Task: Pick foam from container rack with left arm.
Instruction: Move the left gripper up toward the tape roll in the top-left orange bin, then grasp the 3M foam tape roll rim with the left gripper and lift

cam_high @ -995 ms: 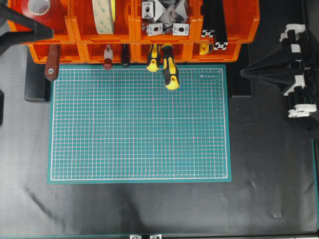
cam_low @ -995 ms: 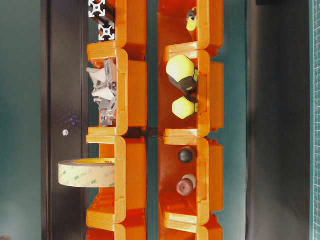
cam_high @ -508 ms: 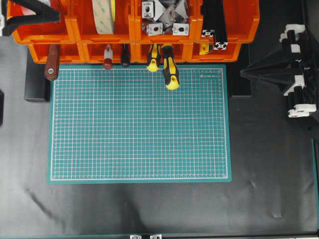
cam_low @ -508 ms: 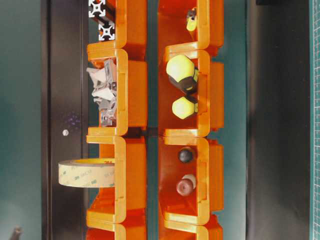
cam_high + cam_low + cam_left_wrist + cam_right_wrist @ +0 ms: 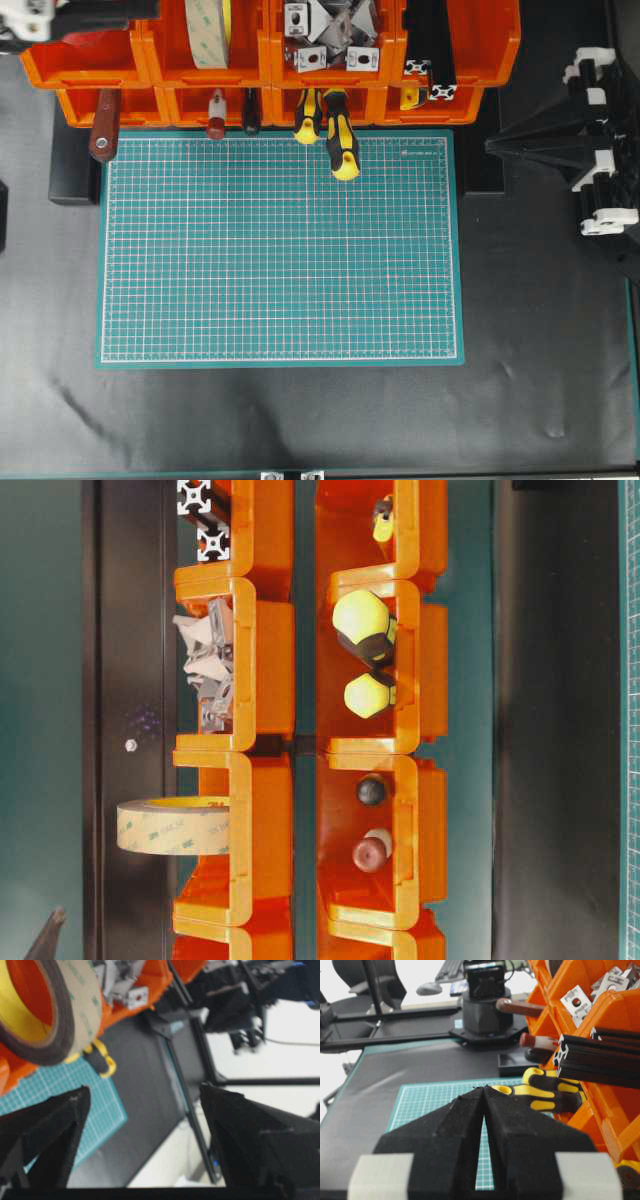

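In the overhead view, the container rack (image 5: 270,60) ran along the top edge of the frame, larger orange bins above smaller ones. The foam (image 5: 207,30) stood on edge in the second upper bin from the left, its beige face and a yellow strip showing. The left gripper (image 5: 40,15) reached only into the upper left corner, over the leftmost bin and apart from the foam; its jaws could not be read here. The green cutting mat (image 5: 280,250) filled the middle, with a yellow-and-black screwdriver (image 5: 341,140) reaching from a lower bin onto its top edge. The right gripper (image 5: 495,147) sat at the right edge, pointing left, its tips together.

In the table-level view, turned sideways, the foam (image 5: 172,825) stuck out leftward from a bin at lower left, and a dark sliver of the left arm (image 5: 48,938) showed in the bottom left corner.

In the left wrist view, the two black fingers (image 5: 47,1130) stood wide apart with nothing between them. The foam (image 5: 47,1007) filled the upper left, dark ring around a yellow inner band, seated in its orange bin and clear of both fingers.

In the right wrist view, the right gripper's fingers (image 5: 445,1135) met at a thin seam, holding nothing, with the screwdriver (image 5: 547,1094) just beyond.
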`<state>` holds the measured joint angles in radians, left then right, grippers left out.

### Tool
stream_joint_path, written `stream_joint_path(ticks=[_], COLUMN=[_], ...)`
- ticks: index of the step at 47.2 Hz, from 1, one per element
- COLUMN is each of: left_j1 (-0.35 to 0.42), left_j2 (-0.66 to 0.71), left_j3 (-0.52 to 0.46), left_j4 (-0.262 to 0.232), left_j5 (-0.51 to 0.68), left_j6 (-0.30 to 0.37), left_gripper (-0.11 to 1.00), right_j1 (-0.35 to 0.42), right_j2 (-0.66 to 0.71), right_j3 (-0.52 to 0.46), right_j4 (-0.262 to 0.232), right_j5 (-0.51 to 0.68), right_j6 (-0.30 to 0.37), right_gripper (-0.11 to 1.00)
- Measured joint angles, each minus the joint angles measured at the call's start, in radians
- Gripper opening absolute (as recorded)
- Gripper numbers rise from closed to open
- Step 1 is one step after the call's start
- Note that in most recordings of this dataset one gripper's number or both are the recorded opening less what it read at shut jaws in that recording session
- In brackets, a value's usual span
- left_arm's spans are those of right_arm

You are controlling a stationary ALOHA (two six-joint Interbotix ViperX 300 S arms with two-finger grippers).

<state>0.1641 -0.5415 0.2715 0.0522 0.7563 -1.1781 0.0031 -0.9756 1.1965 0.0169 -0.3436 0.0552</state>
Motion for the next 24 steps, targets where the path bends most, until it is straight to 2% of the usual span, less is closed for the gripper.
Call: stream_joint_path(ticks=[8,24], left_j1=[0.035,0.072], left_j2=[0.055,0.106], left_j3=[-0.025,-0.025], left_j4=[0.002,0.0], left_j5=[0.0,0.0], left_j6=[-0.002,-0.002], left_gripper=[0.84,0.84], right_j1=[0.002,0.006], right_j2=[-0.012,-0.072], right_j3=[0.0,0.0], right_j4=[0.0,0.0], right_j5=[0.008,0.112], right_j6=[0.0,0.0], right_gripper=[0.01,0.01])
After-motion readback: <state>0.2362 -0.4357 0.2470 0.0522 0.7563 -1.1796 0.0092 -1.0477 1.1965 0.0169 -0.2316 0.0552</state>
